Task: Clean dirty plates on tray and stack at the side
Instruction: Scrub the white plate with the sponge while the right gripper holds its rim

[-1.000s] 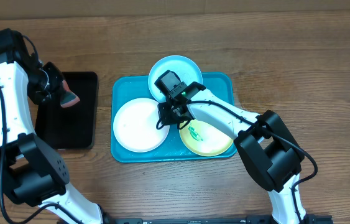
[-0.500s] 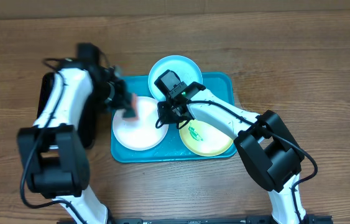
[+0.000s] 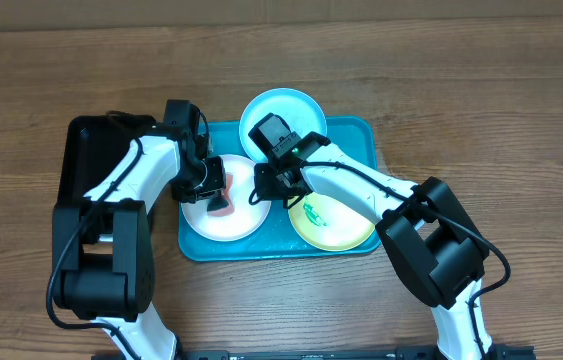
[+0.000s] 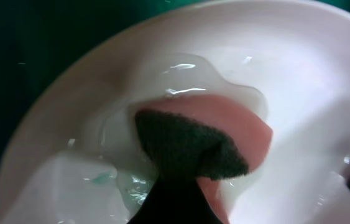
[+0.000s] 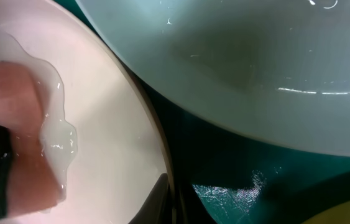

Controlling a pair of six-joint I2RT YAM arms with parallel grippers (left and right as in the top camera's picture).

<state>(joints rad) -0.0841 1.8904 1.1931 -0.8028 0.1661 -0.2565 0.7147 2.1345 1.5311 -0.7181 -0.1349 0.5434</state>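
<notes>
**A:** Where is the white plate point(image 3: 211, 222), and who holds what?

**B:** It lies in the left part of the tray point(image 3: 361, 130). Your right gripper point(image 3: 264, 187) pinches its right rim. Your left gripper point(image 3: 216, 192) is closed on the sponge point(image 4: 224, 134), pressed into the wet middle.

**A:** How will it handle?

**B:** I think light, stiff and slippery. Take it only by the rim. The cyan plate point(image 3: 286, 105) crowds its far side, the yellow-green plate point(image 3: 336, 225) its right. The black tray point(image 3: 86, 135) stands to the left.

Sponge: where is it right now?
Overhead: the sponge sits on the white plate, left side of the turquoise tray, held by the left gripper.
</notes>
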